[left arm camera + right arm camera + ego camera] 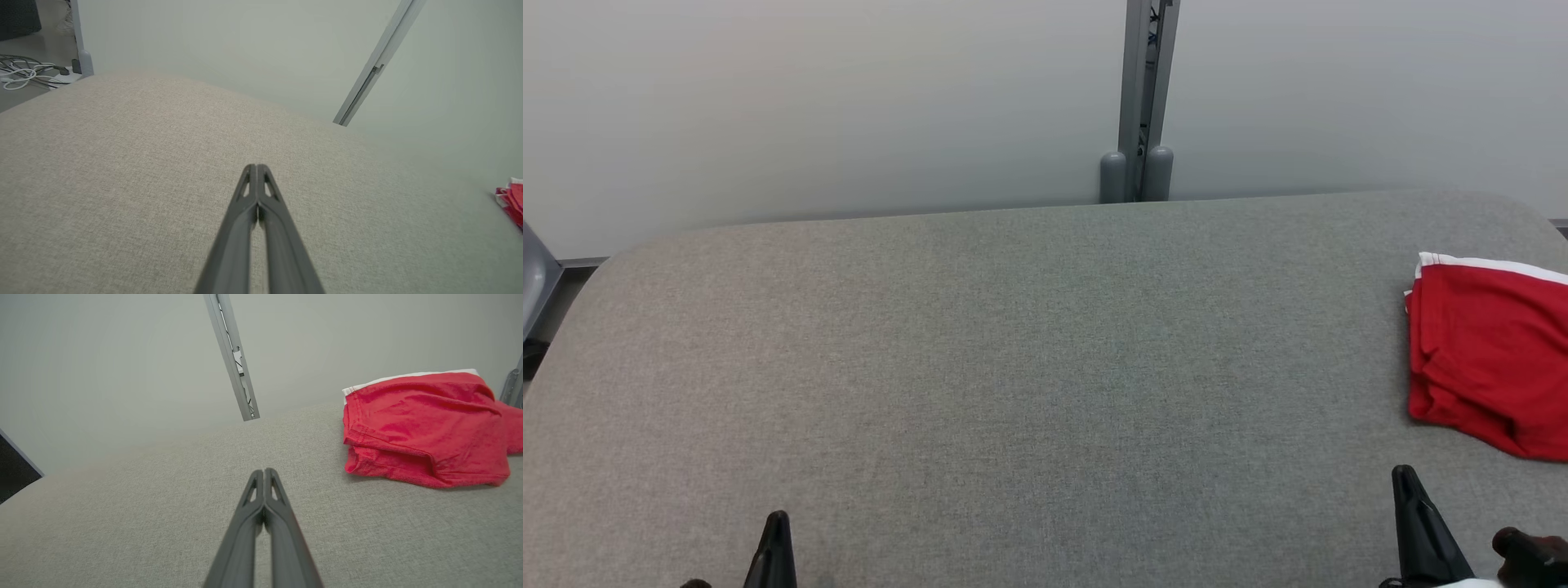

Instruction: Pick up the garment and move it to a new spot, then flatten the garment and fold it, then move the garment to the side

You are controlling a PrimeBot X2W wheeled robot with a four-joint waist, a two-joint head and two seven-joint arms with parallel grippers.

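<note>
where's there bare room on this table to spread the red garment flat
The grey table is bare from its left edge across the middle, between the metal post behind and the left gripper and right gripper in front. Crowded: the far right, where the red garment lies folded.

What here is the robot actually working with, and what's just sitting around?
For the job: red garment, grey padded table, left gripper and right gripper, both shut and empty.
Just lying about: metal post, floor cables.

Even, soft bright light, faint shadows, sharp focus, wide-angle bending at wrist-view edges
</note>
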